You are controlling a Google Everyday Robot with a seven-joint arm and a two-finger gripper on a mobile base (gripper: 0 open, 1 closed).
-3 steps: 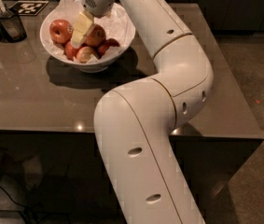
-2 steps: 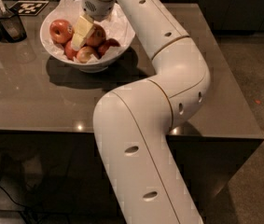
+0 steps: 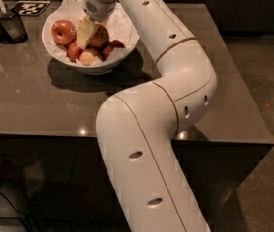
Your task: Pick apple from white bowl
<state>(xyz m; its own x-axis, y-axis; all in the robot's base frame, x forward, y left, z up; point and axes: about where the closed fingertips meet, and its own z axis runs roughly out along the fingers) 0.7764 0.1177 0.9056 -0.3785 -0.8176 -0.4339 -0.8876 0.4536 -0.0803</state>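
One white bowl (image 3: 98,67), at least five apples (image 3: 64,32) countable inside it, one dark cup (image 3: 13,27) alongside, and one gripper (image 3: 85,33) down among the fruit.

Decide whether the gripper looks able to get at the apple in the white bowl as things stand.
Probably yes. The gripper is down inside the white bowl, right beside the apple, and nothing lies over the fruit. Other apples crowd close, which could hamper a clean hold.
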